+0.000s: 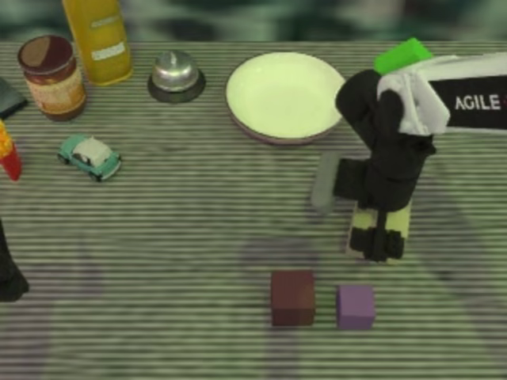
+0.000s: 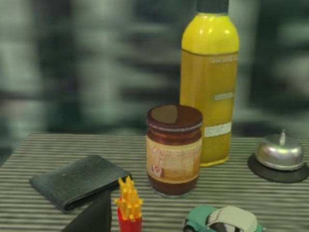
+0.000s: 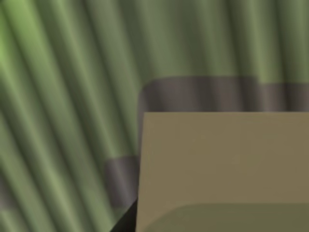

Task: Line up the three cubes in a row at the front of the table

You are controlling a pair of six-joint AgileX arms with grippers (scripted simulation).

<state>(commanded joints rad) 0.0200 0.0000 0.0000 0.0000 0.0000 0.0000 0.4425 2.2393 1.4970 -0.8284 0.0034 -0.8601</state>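
Three cubes [image 1: 293,298] share the striped table [image 1: 174,253] with clutter.

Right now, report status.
Right gripper over the pale yellow cube. Reddish-brown cube and purple cube side by side in front. Left arm parked at left edge.

The right arm's white rectangular link casing [image 1: 455,99] is showing white capital lettering reading "AGILE", with the rest running off the frame edge, set on a black panel. A rounded matte-black wrist housing [image 1: 368,107] is adjoining this casing, and a blocky black gripper body [image 1: 380,178] is continuing from it. The right gripper [image 1: 379,241] is presenting black, ribbed-looking fingers [image 1: 367,240]. The left arm is appearing only as a dark, matte-black rounded shape [image 1: 9,277] at the table's left edge, showing no markings.
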